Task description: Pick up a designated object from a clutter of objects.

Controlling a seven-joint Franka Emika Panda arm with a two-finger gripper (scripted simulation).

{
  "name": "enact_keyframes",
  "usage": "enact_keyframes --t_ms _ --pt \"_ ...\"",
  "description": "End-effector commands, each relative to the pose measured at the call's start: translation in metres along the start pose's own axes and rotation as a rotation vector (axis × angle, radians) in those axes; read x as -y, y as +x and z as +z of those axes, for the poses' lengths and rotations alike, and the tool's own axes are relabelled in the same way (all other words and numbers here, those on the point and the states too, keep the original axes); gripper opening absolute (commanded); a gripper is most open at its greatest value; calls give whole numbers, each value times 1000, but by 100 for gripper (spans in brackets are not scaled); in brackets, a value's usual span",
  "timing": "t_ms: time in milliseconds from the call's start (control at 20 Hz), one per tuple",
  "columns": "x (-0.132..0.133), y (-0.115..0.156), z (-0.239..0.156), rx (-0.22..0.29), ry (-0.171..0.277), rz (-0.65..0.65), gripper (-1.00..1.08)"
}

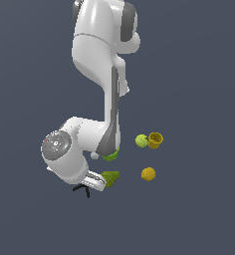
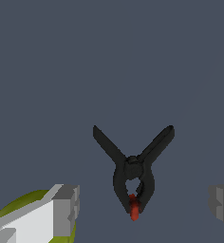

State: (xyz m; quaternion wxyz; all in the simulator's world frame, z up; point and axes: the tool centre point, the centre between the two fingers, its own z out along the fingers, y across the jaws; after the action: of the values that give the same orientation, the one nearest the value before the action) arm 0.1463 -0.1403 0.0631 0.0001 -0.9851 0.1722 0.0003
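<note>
The pincer (image 2: 144,206) is spread wide, its grey fingers (image 2: 66,209) apart and holding nothing. Between them, on the bare grey worktop (image 2: 109,57), lies the black clamp (image 2: 133,173), handles splayed in a V and its red tip pointing toward the camera; neither finger touches it. In the exterior view the clamp (image 1: 83,189) sits just under the wrist, with the pear (image 1: 111,178) close beside it toward that view's right. A green cup (image 1: 110,156) peeks from behind the arm. Farther right lie the lemon (image 1: 148,174), the ball (image 1: 141,141) and the mug (image 1: 155,140), the last two touching.
</note>
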Motion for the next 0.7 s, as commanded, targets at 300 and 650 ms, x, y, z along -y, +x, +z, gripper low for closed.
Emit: enact_keyframes --t_ms 300,650 --pt "0 -1 35 0 0 1 100" --pt "0 0 50 0 0 1 100"
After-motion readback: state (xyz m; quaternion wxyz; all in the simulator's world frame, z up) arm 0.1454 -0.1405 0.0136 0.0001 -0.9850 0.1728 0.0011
